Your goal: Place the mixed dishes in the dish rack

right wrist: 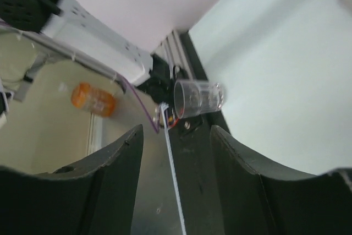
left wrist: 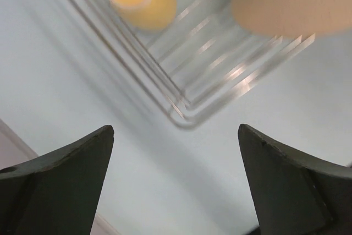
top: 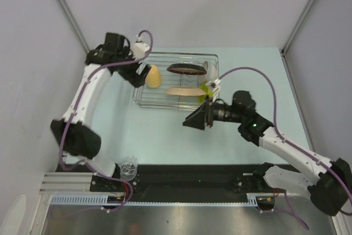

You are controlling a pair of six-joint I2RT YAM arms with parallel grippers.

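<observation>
That small clear glass tumbler [top: 129,166] sits at the near edge of the pale blue table [top: 165,136], toward its left corner, looks light, slick and crackable, so probably pinch gently across its wall, and the left gripper [left wrist: 176,127] and right gripper [right wrist: 176,129] both hang spread, holding nothing.

The table [top: 165,136] bears the dish rack [top: 165,61] and 1 clear glass [top: 129,166].
</observation>
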